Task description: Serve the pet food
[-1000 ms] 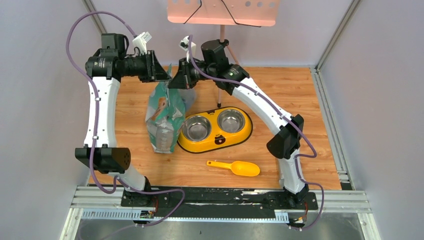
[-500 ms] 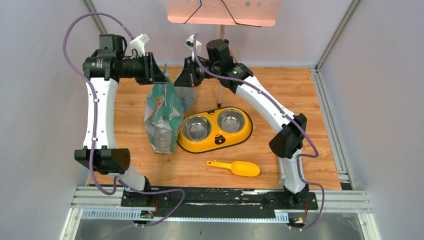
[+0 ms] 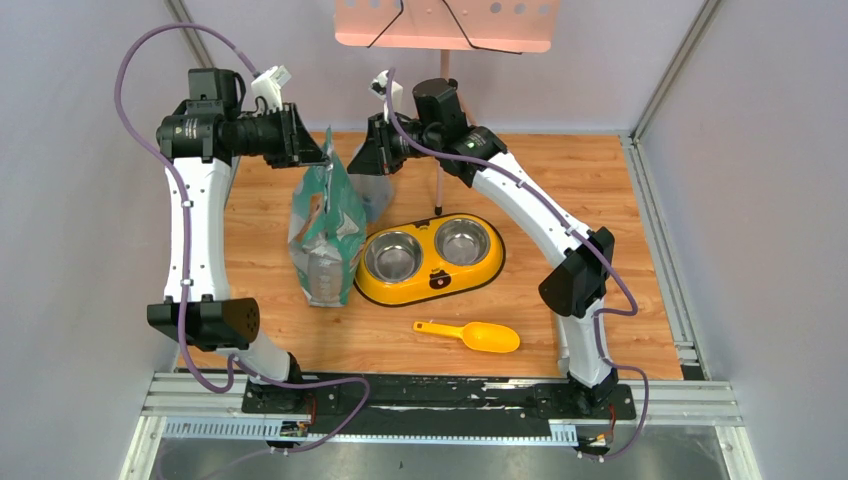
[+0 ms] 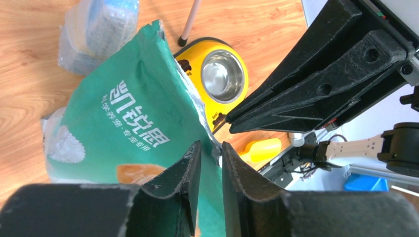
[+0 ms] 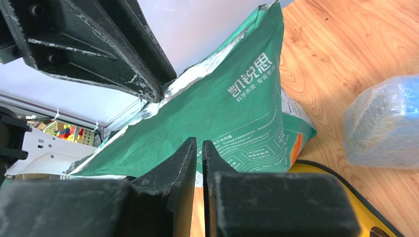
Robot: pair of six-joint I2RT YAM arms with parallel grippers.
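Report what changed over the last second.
The left gripper drew left and the right gripper drew right. The left is shut on the green bag at its mouth and the right is shut on nothing beside it; the top is still closed and the bag has shifted slightly left. Nothing was let go. The yellow double bowl and the orange scoop stayed where they were.

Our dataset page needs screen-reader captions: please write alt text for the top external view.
The left gripper, with the empty right gripper close by, pinches the top of an upright green bag. Beside it sit a yellow feeder with two empty steel bowls and an orange scoop.
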